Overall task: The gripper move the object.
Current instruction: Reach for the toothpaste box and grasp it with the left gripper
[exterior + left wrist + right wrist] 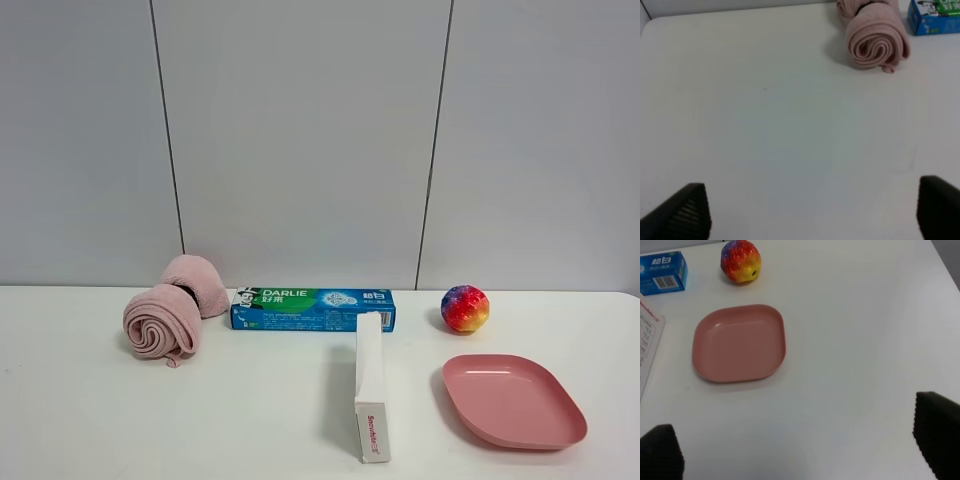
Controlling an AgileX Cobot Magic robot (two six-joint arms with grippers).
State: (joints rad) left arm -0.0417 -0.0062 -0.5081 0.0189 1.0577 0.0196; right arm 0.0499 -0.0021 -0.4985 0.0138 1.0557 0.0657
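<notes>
Toothpaste carton (313, 309) lay near the far edge of the surface (250, 420), its long axis along that edge, about midway across. Left pincer (812, 210) and right pincer (800, 445) both gaped wide and held nothing, each well short of it toward the near edge. Neither looked clearly nearer; pink towel rolls (162, 322) crowded its left end, the white box (370, 385) its right.

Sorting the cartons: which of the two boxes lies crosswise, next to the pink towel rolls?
The blue-and-green DARLIE carton; it runs left to right beside the towel rolls. The white box points toward the camera.
</notes>
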